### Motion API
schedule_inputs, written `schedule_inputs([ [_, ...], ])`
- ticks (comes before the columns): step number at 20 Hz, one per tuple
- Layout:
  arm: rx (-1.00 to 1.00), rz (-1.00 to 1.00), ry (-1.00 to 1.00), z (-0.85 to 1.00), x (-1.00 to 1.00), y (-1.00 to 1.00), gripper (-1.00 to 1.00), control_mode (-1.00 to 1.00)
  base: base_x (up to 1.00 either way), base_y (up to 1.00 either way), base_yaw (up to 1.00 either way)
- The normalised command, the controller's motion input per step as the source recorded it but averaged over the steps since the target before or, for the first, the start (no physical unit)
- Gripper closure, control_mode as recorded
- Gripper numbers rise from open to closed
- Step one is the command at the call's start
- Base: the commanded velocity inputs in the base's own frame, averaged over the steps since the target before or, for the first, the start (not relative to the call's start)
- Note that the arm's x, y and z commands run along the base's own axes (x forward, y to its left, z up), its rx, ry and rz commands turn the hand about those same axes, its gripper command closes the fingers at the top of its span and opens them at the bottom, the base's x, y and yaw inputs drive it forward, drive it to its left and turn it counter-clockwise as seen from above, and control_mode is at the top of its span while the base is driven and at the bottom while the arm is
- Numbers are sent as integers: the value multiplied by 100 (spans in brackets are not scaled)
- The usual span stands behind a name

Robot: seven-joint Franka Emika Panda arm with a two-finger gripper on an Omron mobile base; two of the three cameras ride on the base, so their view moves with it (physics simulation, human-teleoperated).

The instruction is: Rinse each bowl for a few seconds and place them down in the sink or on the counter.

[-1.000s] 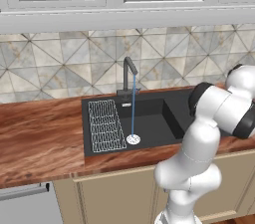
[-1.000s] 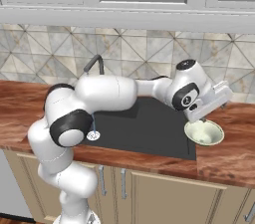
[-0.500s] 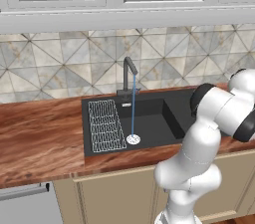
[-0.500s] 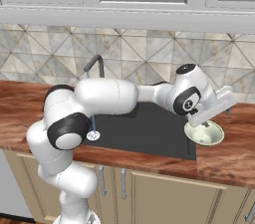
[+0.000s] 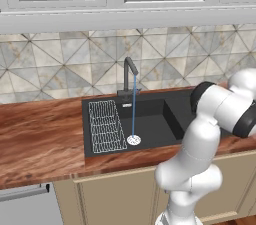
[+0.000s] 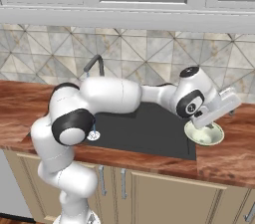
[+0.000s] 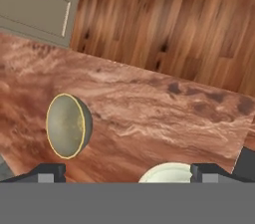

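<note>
Since a second ago we are seeing the hand creep outward along the counter point(image 6: 234, 153), away from the sink point(image 6: 144, 133) and over the pale bowl point(image 6: 204, 134); nothing else in the kitchen is shifting, and the thin blue stream is still running from the faucet point(image 5: 129, 71) onto the silver drain point(image 5: 133, 140).

Working left to right in the hand view, we are finding the olive bowl point(image 7: 67, 126) at about ten o'clock from the gripper point(image 7: 124, 170), well apart from it and showing us its mottled hollow ringed by a yellow rim. Next, right of centre between the two dark fingertips point(image 7: 47, 172) and close against the right one, the pale bowl's whitish rim point(image 7: 167, 172) is peeking up. So the cream bowl is lying off-centre, toward the right fingertip, while the olive one is sitting off to the side. Being round, neither bowl is offering a long axis; we are judging that a wall-and-rim pinch is what the next move calls for.

The jaws are standing wide apart, clamped on nothing. In the right base view the hand is hovering just above the pale bowl, which is resting on the counter just beside the sink's right edge.

Surfaces: streaky reddish wood grain, matte black basin, white wire rack point(image 5: 106, 126), smooth glazed-looking bowls.
</note>
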Motion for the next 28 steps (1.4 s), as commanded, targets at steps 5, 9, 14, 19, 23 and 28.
schedule_inputs([
  [5, 1, 3, 0, 0, 0, -24, -100, -100, 0, 0, 0],
  [9, 0, 3, 0, 0, -2, -22, -100, -100, 0, 0, 0],
  [14, 1, 4, 0, 0, 0, -23, -100, -100, 0, 0, 0],
  [19, 1, 4, 0, 0, 0, -21, -100, -100, 0, 0, 0],
  [23, 1, 3, 0, -3, 0, -20, -100, -100, 0, 0, 0],
  [28, 1, 3, 0, -7, 0, -17, -100, -100, 0, 0, 0],
])
